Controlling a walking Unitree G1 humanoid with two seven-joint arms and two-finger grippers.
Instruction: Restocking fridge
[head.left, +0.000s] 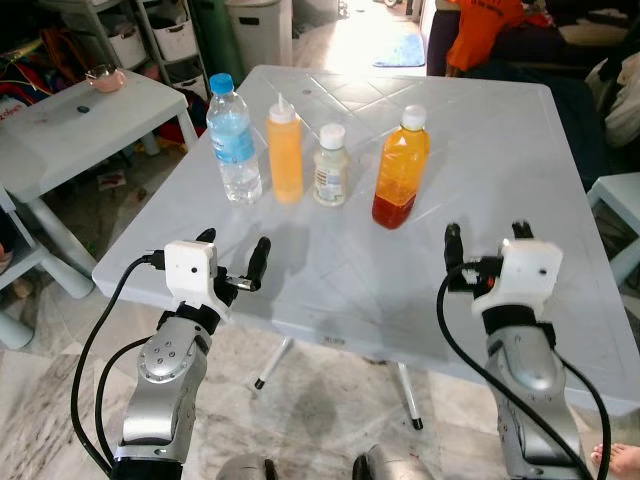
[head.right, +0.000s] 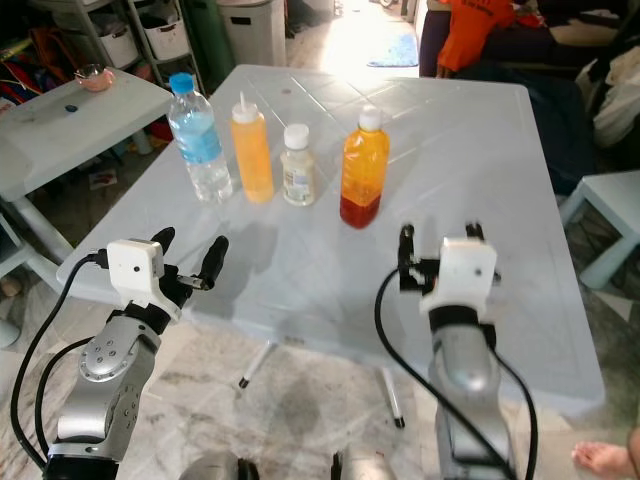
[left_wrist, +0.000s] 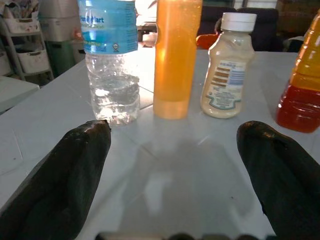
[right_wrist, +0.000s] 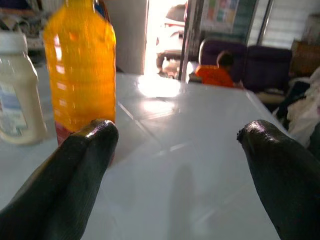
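your left gripper (head.left: 232, 255) and right gripper (head.left: 483, 243) hover over the counter (head.left: 330, 260), fingers wide and holding nothing. the water bottle (head.left: 233, 139), orange squeeze bottle (head.left: 285, 148), small white bottle (head.left: 331, 166) and juice bottle (head.left: 402, 168) stand in a row beyond them.

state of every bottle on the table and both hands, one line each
water bottle: upright, blue cap on, partly full
squeeze bottle: upright, nozzle on, full of orange sauce
small white bottle: upright, white cap on
juice bottle: upright, white cap on, nearly full
left hand: open, empty, at the table's near edge
right hand: open, empty, over the table
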